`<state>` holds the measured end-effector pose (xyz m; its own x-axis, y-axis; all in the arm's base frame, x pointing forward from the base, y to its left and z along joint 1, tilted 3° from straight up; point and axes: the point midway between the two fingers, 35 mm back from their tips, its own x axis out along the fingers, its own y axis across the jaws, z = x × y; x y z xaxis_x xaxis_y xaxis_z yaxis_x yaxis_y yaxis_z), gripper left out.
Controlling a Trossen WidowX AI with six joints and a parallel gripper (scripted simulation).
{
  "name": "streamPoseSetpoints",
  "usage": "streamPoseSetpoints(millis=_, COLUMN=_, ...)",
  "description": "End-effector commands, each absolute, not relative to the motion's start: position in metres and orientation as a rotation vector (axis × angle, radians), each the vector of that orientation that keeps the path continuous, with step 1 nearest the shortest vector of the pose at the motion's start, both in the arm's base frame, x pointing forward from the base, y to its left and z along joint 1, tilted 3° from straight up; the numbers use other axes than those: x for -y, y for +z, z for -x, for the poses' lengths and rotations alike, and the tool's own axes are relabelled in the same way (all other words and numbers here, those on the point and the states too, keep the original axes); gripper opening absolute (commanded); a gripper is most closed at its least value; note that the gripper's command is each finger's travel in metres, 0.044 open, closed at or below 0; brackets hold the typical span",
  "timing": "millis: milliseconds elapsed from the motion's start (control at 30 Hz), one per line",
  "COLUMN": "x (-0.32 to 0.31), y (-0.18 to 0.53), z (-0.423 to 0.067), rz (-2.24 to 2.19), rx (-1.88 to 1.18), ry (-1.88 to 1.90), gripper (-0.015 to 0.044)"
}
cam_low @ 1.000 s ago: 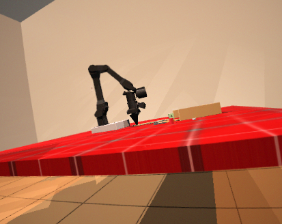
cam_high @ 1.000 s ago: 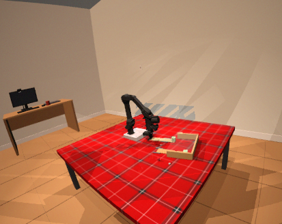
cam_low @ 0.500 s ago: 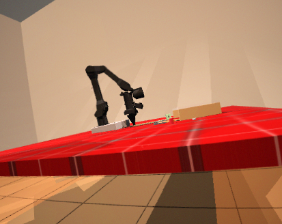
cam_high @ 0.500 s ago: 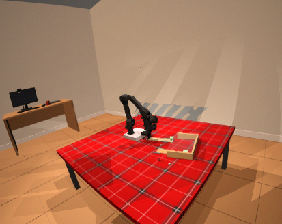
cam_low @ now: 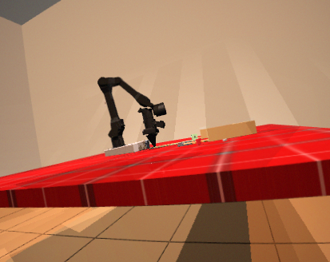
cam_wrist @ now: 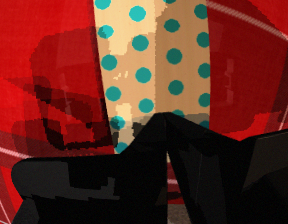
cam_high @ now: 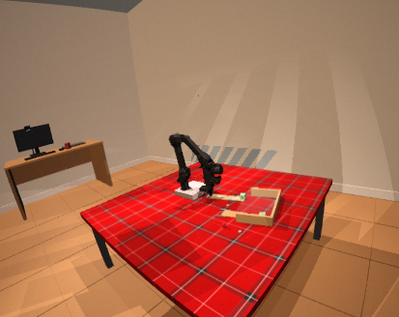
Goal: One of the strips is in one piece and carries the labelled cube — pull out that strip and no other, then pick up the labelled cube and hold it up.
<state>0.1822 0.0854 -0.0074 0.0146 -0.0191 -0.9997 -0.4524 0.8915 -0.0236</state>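
A pale strip with teal dots [cam_high: 225, 197] [cam_wrist: 157, 65] lies flat on the table, running from below the gripper toward the open side of the wooden tray. A pale green cube [cam_high: 242, 196] [cam_low: 194, 136] sits on its far end, at the tray's open side; its dark mark shows in the exterior view. My gripper [cam_high: 210, 194] [cam_low: 153, 145] [cam_wrist: 162, 120] is shut, pointing down, with its tips at the strip's near end. Nothing shows between the fingers; whether they touch the strip is hard to tell. Another pale strip [cam_high: 228, 213] sticks out of the tray nearer the top camera.
The low wooden tray [cam_high: 255, 219] [cam_low: 230, 130] has walls on three sides and holds another pale green cube [cam_high: 262, 213]. The white base block [cam_high: 188, 194] [cam_low: 122, 150] is close behind the gripper. A small white thing [cam_high: 240, 231] lies outside the tray.
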Motion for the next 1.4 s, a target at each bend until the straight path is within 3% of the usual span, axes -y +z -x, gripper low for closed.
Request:
streamPoseSetpoints(millis=0, x=-0.08, y=-0.013, z=-0.171, rz=0.396, rx=-1.566, ry=0.352, gripper=0.0)
streamPoseSetpoints(millis=367, x=-0.08, y=-0.013, z=-0.171, rz=0.396, rx=-1.566, ry=0.352, gripper=0.0)
streamPoseSetpoints(millis=667, x=-0.087, y=0.035, z=-0.184, rz=0.396, rx=-1.564, ry=0.352, gripper=0.0)
streamPoseSetpoints(millis=1200, x=-0.116, y=0.04, z=-0.243, rz=0.444, rx=-1.551, ry=0.403, gripper=0.042)
streamPoseSetpoints(millis=1367, x=-0.126, y=0.043, z=-0.261, rz=0.443, rx=-1.549, ry=0.403, gripper=0.044)
